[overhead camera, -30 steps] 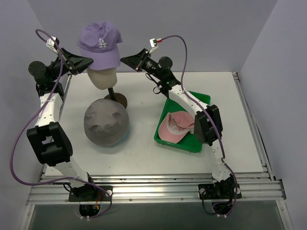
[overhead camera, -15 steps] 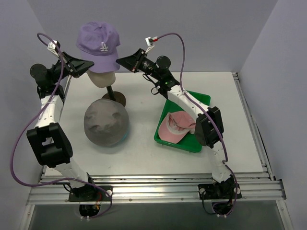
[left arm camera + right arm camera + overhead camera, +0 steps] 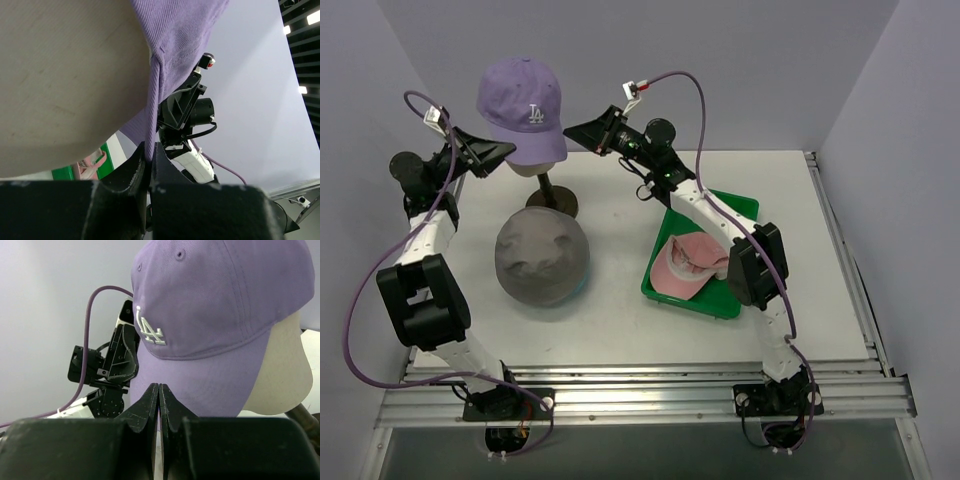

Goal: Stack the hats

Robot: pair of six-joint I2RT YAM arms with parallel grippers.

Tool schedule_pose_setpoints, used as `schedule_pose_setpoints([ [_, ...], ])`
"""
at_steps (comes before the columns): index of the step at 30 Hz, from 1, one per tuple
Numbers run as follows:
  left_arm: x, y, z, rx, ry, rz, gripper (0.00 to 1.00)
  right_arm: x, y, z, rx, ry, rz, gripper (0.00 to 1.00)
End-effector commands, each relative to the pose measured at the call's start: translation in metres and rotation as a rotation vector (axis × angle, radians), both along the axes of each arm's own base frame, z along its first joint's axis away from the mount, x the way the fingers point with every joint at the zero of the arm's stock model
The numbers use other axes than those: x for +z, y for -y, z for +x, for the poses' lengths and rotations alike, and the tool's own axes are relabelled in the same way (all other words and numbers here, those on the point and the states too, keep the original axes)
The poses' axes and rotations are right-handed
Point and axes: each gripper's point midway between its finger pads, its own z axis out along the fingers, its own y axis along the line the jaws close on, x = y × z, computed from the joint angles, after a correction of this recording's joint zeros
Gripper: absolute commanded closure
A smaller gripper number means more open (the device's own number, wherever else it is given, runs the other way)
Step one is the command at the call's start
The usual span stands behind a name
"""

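The lilac cap (image 3: 520, 105) with a white "LA" logo sits between both grippers, on the cream mannequin head (image 3: 530, 168). My left gripper (image 3: 506, 150) is shut on the cap's left rim, seen in the left wrist view (image 3: 150, 156) pinching lilac fabric (image 3: 185, 40). My right gripper (image 3: 570, 128) is shut at the edge of the brim (image 3: 159, 386), with the cap (image 3: 210, 300) just beyond it. The grey floppy hat (image 3: 542, 255) lies on the table below. The pink cap (image 3: 685, 262) lies in the green tray (image 3: 740, 205).
The mannequin's brown stand (image 3: 552, 200) sits behind the grey hat. The head (image 3: 282, 370) shows under the cap's right side. The table's back edge meets the wall close behind the arms. The right arm reaches over the tray.
The left gripper has gone down and the right has risen a little; the lilac cap has shifted slightly left, and it sits on the mannequin head lower than before. The grey hat and pink cap have not moved.
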Motion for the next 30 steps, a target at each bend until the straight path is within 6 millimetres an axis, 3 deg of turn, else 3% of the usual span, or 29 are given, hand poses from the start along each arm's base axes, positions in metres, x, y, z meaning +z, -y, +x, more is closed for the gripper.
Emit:
schedule_pose_setpoints([
  [1, -0.011, -0.012, 0.008, 0.054, -0.028, -0.027, 0.98, 0.064, 0.017, -0.028, 0.001, 0.148, 0.062, 1.0],
  [8, -0.014, -0.012, 0.005, 0.064, -0.017, -0.029, 0.96, 0.053, 0.017, -0.021, -0.033, 0.135, 0.011, 1.0],
  [9, -0.013, -0.011, 0.004, 0.064, -0.014, -0.028, 0.93, 0.053, 0.017, -0.02, -0.042, 0.137, 0.006, 1.0],
  [13, -0.007, -0.009, 0.001, 0.067, 0.008, -0.015, 0.63, 0.049, 0.02, -0.017, -0.068, 0.137, -0.028, 1.0],
  [17, -0.003, -0.01, -0.002, 0.088, 0.021, 0.01, 0.52, 0.042, 0.021, -0.016, -0.076, 0.132, -0.053, 1.0],
  [21, 0.005, -0.012, -0.004, 0.118, 0.035, 0.043, 0.48, 0.041, 0.024, -0.016, -0.081, 0.132, -0.065, 1.0],
  [29, 0.026, -0.041, -0.003, 0.247, 0.078, 0.102, 0.45, 0.035, 0.033, -0.012, -0.1, 0.132, -0.107, 1.0],
  [30, 0.018, -0.046, 0.0, 0.273, 0.05, 0.135, 0.44, 0.036, 0.036, -0.012, -0.102, 0.132, -0.107, 1.0],
])
